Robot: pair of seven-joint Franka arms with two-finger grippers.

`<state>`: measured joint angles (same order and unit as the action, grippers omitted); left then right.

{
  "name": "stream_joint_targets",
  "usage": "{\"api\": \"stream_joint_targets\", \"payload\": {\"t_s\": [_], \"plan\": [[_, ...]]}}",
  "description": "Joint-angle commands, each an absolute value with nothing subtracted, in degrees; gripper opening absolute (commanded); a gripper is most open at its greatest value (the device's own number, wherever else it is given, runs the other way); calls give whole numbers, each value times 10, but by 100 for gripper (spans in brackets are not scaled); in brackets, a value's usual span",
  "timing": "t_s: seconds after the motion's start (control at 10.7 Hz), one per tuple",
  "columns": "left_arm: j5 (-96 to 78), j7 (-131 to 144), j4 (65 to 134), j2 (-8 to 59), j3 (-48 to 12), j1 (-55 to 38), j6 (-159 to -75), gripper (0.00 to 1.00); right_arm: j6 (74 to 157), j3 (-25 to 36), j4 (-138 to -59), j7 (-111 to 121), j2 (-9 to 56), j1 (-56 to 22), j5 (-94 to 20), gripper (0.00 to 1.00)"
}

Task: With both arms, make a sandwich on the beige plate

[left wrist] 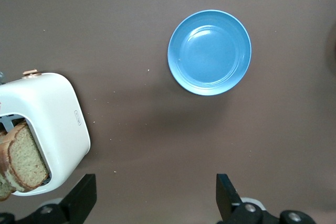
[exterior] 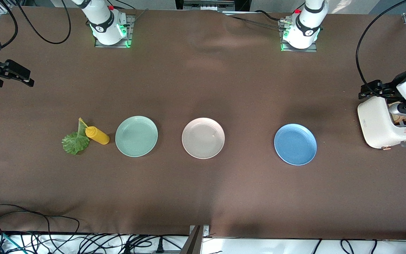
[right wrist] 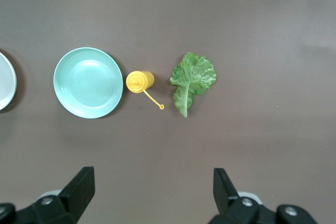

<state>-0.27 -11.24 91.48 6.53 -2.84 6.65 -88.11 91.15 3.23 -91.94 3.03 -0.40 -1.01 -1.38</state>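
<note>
Brown table [exterior: 203,197]: beige plate [exterior: 203,138] sitting bare mid-row; bread slices [left wrist: 21,158] waiting in toaster [exterior: 382,123], lettuce leaf [exterior: 75,141] at the right arm's end. Left gripper [left wrist: 152,198] hovering open near toaster, right gripper [right wrist: 152,195] open, hanging above table near lettuce. Grab bread edge-on, lifting straight up.

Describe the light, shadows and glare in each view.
Front view: soft uneven light, dim patches on the table, green glow at both bases. Left wrist view: sheen on the blue plate, faint shadow beside it. Right wrist view: even light, slight sheen on the green plate.
</note>
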Motion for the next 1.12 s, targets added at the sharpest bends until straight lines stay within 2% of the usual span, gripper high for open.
{"api": "stream_joint_targets", "payload": {"t_s": [0.0,1.03], "plan": [[3,-120,917,62,-31,85,-882,100,904,33,-907,26,-2,-11,-8,100],[2,-120,917,65,-37,76,-889,100,904,32,-907,26,-2,-11,-8,100]]}}
